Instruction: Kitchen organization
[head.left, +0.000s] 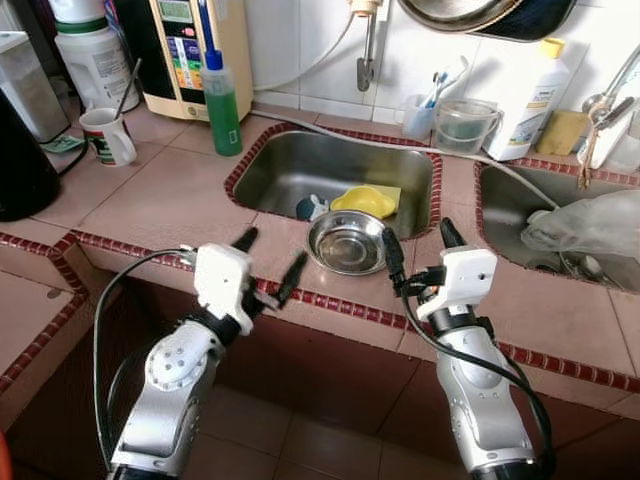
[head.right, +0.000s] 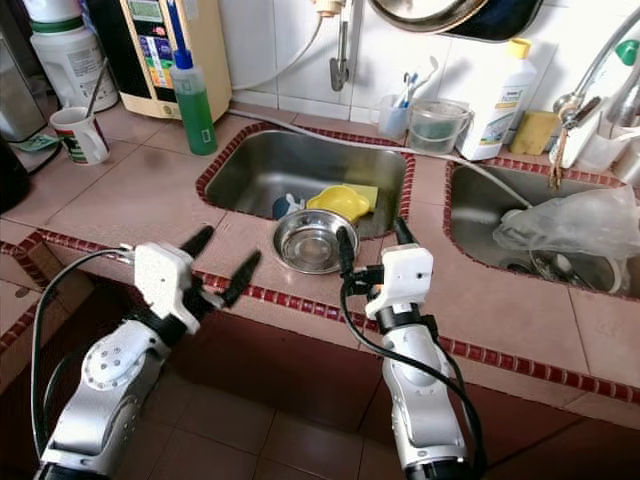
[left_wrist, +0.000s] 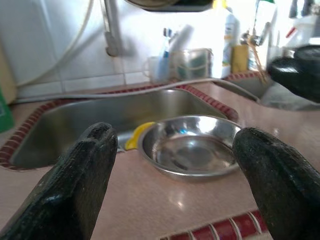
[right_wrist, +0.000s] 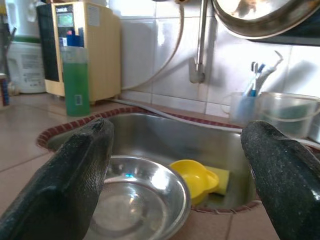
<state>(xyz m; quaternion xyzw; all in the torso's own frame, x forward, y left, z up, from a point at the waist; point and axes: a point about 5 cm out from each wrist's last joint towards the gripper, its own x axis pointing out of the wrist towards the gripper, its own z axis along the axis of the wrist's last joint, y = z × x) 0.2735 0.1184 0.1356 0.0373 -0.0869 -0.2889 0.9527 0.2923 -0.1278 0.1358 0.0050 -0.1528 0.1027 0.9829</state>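
Note:
A steel bowl (head.left: 347, 241) rests on the tiled counter at the front rim of the left sink (head.left: 300, 165). Behind it, inside the sink, lie a yellow bowl (head.left: 364, 200) and a yellow sponge. My left gripper (head.left: 268, 260) hovers open over the counter's front edge, just left of the steel bowl (left_wrist: 187, 146). On the bowl's right side my right gripper (head.left: 421, 246) is open too, nothing between its fingers. In the right wrist view the steel bowl (right_wrist: 137, 200) sits low between the fingers (right_wrist: 62, 187), with the yellow bowl (right_wrist: 196, 178) beyond.
A green soap bottle (head.left: 221, 100), a mug (head.left: 108, 136), a water filter unit (head.left: 190, 50) and a white jug stand at the back left. Cups with toothbrushes (head.left: 422, 112) and a white bottle (head.left: 528, 105) line the wall. A second sink (head.left: 560, 215) with a plastic bag lies right.

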